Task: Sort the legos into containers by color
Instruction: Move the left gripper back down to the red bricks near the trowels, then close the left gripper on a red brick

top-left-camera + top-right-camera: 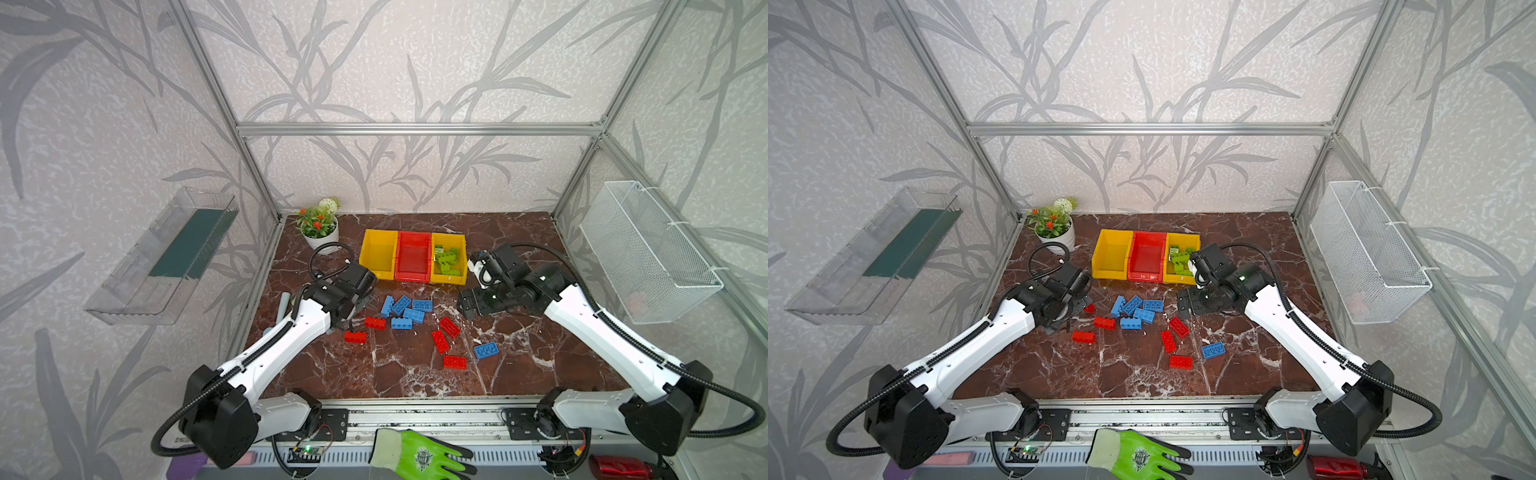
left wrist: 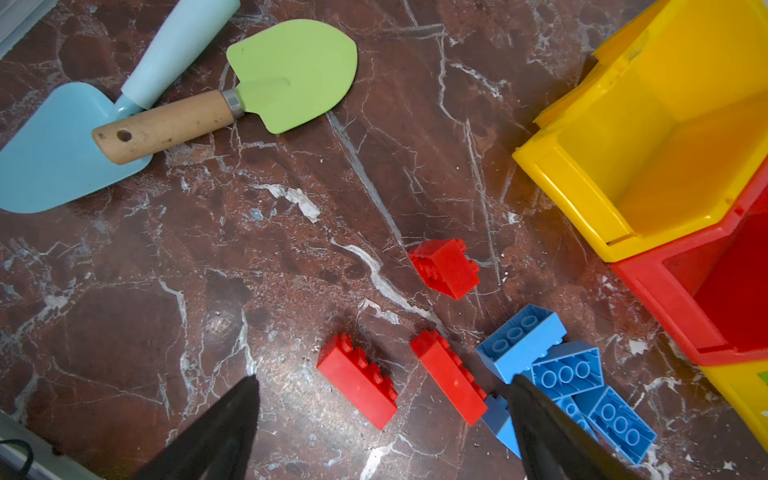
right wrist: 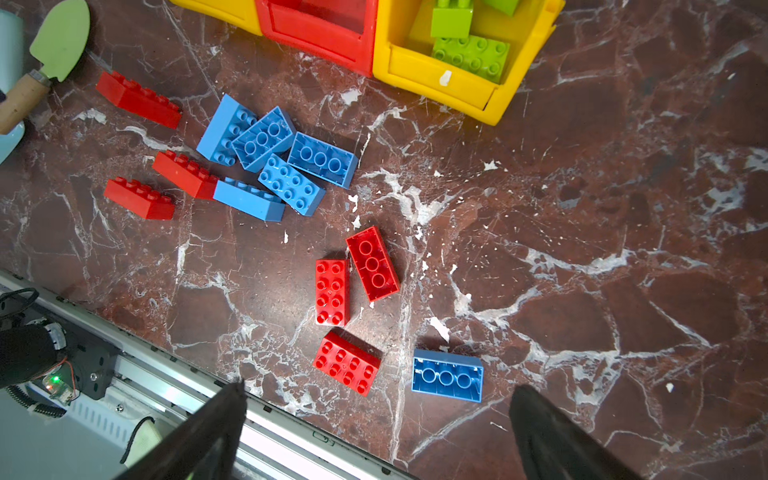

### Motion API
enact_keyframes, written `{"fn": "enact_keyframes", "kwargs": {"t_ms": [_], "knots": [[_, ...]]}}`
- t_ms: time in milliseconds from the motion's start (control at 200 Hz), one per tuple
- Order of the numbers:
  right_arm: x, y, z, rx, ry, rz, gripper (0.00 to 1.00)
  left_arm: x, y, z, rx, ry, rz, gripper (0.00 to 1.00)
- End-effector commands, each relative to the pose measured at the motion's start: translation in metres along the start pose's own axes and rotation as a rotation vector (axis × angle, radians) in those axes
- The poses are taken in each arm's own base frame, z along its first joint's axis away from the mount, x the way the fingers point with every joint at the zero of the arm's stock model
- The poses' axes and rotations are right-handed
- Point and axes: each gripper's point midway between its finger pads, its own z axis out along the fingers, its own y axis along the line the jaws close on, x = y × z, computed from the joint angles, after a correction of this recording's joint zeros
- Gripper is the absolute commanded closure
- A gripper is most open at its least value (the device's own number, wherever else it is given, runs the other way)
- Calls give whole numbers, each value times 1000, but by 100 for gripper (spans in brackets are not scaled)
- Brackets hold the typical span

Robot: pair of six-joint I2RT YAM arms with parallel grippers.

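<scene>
Left claw (image 2: pixel 382 379) hangs over the worktop (image 1: pixel 519 353) with its jaws spread wide and nothing held. In the left wrist view, two red bricks (image 2: pixel 357 382) lie on the marble between its fingers (image 2: pixel 224 428). Off to its left, by the worktop's edge, a green trowel (image 2: pixel 295 75) rests its wooden handle across a pale blue trowel (image 2: pixel 54 158). A potted plant (image 1: pixel 320 230) stands in the far left corner. A third red brick (image 2: pixel 444 268) lies just beyond the claw, toward the left yellow bin (image 1: pixel 378 253). Right of the claw, five blue bricks (image 1: pixel 401 305) huddle in a touching cluster, some studs up, some hollow side up. Behind them the three joined bins stand in a row: left yellow bin, red bin (image 1: pixel 412 255), right yellow bin (image 1: pixel 449 278). The green bricks (image 1: pixel 448 259) are piled in that last one. Nearer the front, another three red bricks (image 1: pixel 439 341) sit close together, with a lone blue brick (image 1: pixel 486 350) hollow side up just to their right. Right claw (image 1: pixel 467 305) hovers high in front of the right yellow bin, beside the cluster's right side, jaws likewise wide apart and gripping nothing.
</scene>
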Motion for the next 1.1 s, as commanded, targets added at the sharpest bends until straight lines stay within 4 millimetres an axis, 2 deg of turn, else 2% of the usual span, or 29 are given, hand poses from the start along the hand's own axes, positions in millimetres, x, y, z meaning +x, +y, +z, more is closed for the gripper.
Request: {"fn": "enact_keyframes", "kwargs": {"t_ms": [0, 225, 320, 495, 790, 990, 1095], "knots": [[-10, 5, -9, -8, -41, 16, 1, -9, -14, 9, 21, 8, 121, 7], [-8, 1, -13, 13, -52, 40, 1, -25, -33, 24, -8, 23, 408, 7], [-7, 0, -13, 19, -50, 47, 1, -22, -40, 31, -4, 71, 507, 7], [-11, 2, -12, 15, -47, 43, 1, -4, -50, 48, 18, 193, 675, 10], [-24, 6, -14, 19, -50, 7, 1, 6, -53, 71, 9, 239, 765, 17], [-25, 6, -14, 24, -44, -1, 1, 11, -53, 85, -5, 258, 797, 22], [-24, 5, -14, 29, -40, -2, 1, 12, -54, 91, -8, 269, 800, 29]]}}
